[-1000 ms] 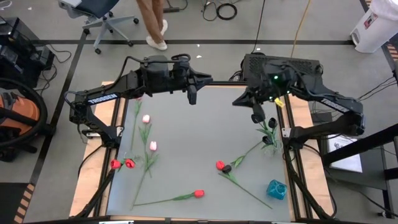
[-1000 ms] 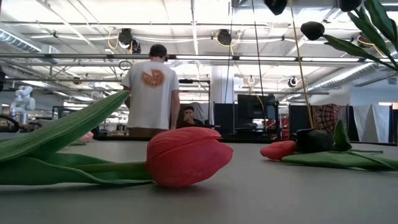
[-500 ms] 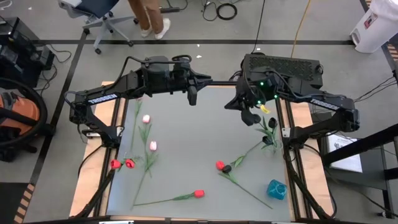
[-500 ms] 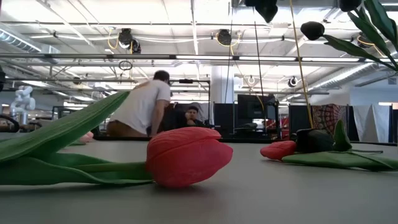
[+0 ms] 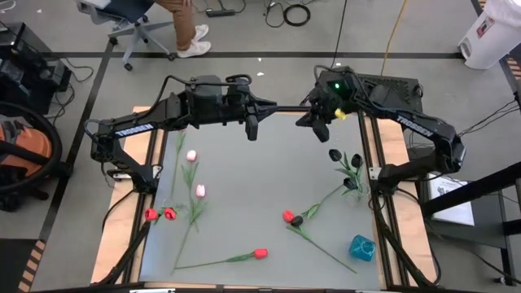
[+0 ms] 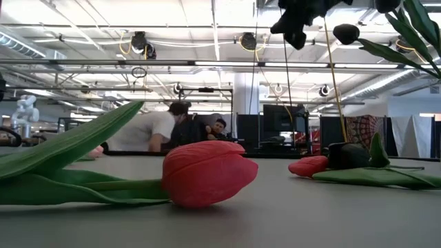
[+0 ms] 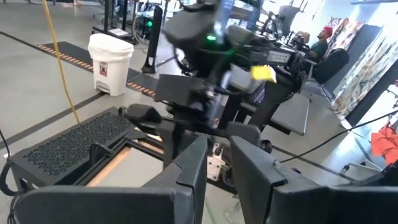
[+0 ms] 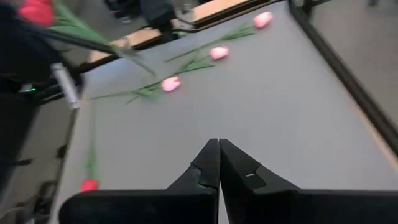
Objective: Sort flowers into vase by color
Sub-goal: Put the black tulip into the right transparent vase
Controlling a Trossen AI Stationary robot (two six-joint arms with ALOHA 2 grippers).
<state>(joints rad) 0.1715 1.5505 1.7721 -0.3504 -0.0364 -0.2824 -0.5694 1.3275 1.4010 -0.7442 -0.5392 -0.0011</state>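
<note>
Grey table surface carries your flowers, none of them in either pincer. Taking the high view as the clock face: two pink tulips lie at about 9 o'clock, with a pair of red heads just below them near the left edge. One red tulip lies at 6 o'clock, its stem running toward 8. A red head and a black head touch each other at about 5 o'clock, stems crossing there. Black tulips stand in a cluster at 3 o'clock by the right rail. A teal object sits at the 5 o'clock corner.

Your right pincer hangs at 1 o'clock over the far edge, fingers pressed together on nothing. Your left pincer hangs at 12 o'clock, its fingers parted by a narrow gap, also empty. The two pincers face each other, near but apart.

A person bends over beyond the table.
</note>
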